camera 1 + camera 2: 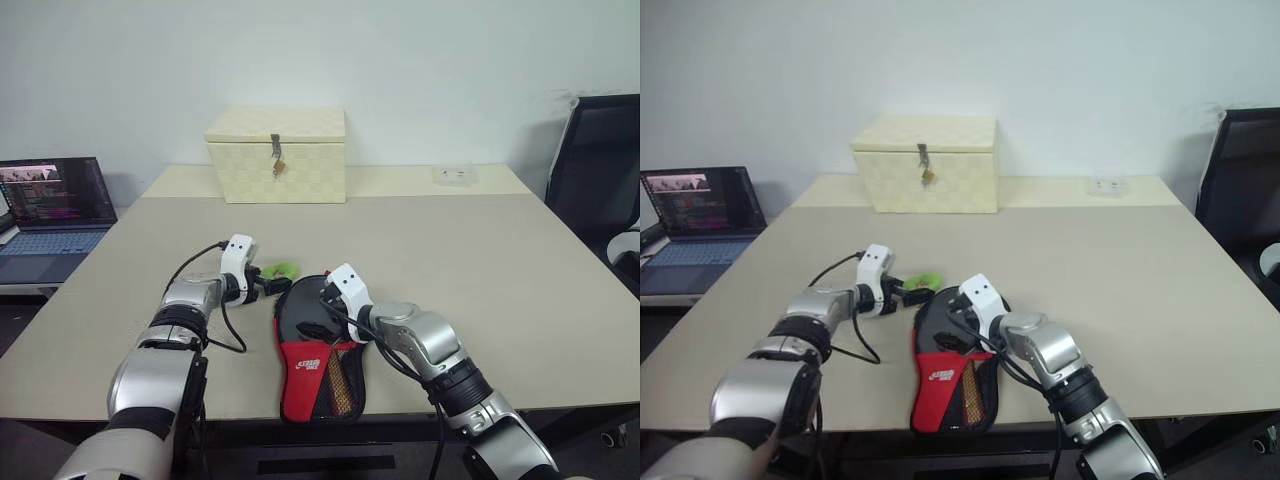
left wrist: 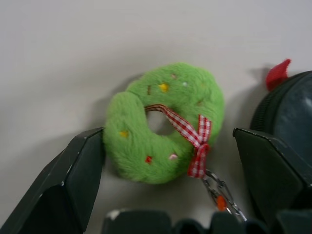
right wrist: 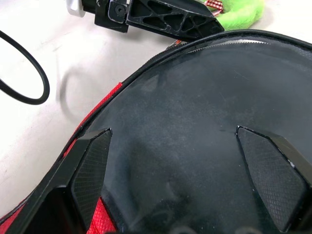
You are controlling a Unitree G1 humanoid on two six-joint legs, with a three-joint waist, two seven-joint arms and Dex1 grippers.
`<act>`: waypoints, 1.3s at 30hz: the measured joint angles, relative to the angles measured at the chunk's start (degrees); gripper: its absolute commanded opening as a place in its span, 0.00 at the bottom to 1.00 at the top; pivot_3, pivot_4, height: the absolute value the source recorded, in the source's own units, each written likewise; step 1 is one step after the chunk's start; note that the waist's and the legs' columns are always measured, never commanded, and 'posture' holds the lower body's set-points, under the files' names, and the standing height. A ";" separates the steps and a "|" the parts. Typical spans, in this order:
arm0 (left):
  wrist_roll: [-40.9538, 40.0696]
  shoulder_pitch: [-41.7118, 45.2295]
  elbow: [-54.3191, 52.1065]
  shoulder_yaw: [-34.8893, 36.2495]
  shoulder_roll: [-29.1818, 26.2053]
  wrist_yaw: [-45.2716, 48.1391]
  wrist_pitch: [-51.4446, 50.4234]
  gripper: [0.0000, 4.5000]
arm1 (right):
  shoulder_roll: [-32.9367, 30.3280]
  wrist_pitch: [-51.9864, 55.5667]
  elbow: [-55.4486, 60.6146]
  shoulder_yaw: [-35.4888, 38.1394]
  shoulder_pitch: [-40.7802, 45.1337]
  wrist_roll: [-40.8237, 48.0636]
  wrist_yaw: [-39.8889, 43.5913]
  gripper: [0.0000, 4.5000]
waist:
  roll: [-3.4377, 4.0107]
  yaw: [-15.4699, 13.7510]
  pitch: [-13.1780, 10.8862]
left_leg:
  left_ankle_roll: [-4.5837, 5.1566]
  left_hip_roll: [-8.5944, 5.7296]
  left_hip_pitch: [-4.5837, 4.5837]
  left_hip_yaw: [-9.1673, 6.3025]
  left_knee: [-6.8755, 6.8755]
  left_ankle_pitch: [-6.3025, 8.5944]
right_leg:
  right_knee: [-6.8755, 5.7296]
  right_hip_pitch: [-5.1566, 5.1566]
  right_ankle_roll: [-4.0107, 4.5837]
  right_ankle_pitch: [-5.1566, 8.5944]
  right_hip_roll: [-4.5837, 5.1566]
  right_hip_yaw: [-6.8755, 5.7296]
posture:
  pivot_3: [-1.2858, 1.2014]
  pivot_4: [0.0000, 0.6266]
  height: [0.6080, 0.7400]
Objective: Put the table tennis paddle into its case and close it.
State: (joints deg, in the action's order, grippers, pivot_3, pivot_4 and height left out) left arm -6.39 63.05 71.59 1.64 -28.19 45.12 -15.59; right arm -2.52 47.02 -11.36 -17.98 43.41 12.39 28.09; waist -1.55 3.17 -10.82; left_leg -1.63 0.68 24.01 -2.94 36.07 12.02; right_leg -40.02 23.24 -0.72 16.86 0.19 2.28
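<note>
Head views: the case [image 1: 318, 375], black with a red panel and mesh pocket, lies at the table's [image 1: 500, 260] near edge, about mid-width, its narrow red end at the edge and its round black end pointing toward the far side. The paddle itself can't be picked out here. The right gripper [image 1: 322, 312] sits over the round black end, fingers spread, nothing in them. The left gripper [image 1: 276, 285] is just beside the case's far-left rim, at the green charm [image 1: 284, 269], fingers apart. A cream box [image 1: 277, 155] with a latch stands at the far edge, well apart from the case. A small white item [image 1: 455, 175] lies near the far right corner. A laptop [image 1: 50, 215] sits off the table's left side, a black chair [image 1: 600, 190] off its right side.

Left wrist view: the green charm is a fuzzy ring with a checked red bow and a small chain, lying on the table between the two wide-spread fingers [image 2: 73, 180]; one finger looks to touch its fur, no clamp. The case's black rim and a red tab sit just beside it.

Right wrist view: the black surface fills the space between the spread fingers [image 3: 90, 170]; can't tell if it's paddle rubber or case fabric. Zip edge and red trim run along it. The left gripper's finger and the charm show beyond the rim.
</note>
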 measured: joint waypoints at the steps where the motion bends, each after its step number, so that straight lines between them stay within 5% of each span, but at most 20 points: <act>1: 0.09 0.12 0.26 0.38 0.31 -0.33 0.11 0.96 | 0.00 0.00 0.02 0.00 -0.02 -0.04 -0.15 1.00 | 0.00 -0.02 0.00 | 0.00 0.00 0.00 0.00 0.00 0.00 | 0.00 0.00 0.00 0.00 0.00 0.00 | 0.52 0.24 1.00; 4: 0.14 0.15 0.69 1.42 1.01 -0.77 0.52 0.80 | 0.03 -0.02 0.10 0.00 -0.06 -0.33 -0.69 1.00 | 0.00 -0.06 0.00 | -0.01 0.00 0.00 -0.01 0.01 0.00 | -0.01 0.00 0.00 0.00 0.01 0.00 | 0.52 0.24 1.00; 14: 0.02 -0.18 0.78 3.88 2.06 -0.63 -0.15 0.00 | 0.30 -0.61 0.15 -0.09 -0.16 -2.08 -1.18 1.00 | 0.00 -0.01 0.00 | -0.01 0.00 -0.02 -0.02 0.01 -0.01 | -0.03 0.00 0.00 0.00 0.00 0.01 | 0.52 0.24 1.00; 24: 4.69 0.52 1.61 1.58 2.85 -5.94 5.32 0.00 | -1.94 -4.58 0.02 -4.09 -1.62 -6.70 1.48 1.00 | -0.09 -0.04 0.09 | -0.04 -0.01 -0.13 -0.01 0.04 -0.03 | -0.14 -0.07 0.00 0.00 0.00 -0.01 | 0.52 0.24 1.00; 39: 22.59 9.99 7.49 -10.09 15.60 -18.95 19.01 0.00 | -5.90 0.01 11.64 -7.04 -8.01 -7.22 3.77 1.00 | -0.35 -0.67 0.30 | -0.05 -0.12 -0.11 0.05 0.04 -0.03 | -0.06 -0.12 -0.08 -0.03 -0.01 0.00 | 0.52 0.24 1.00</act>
State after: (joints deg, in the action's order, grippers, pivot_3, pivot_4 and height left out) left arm 16.20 73.03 79.08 -8.45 -12.59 26.17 3.42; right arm -8.42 47.03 0.27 -25.02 35.41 5.17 31.86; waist -1.90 2.51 -10.51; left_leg -1.68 0.55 23.90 -2.89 36.11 11.99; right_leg -40.08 23.12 -0.80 16.84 0.18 2.28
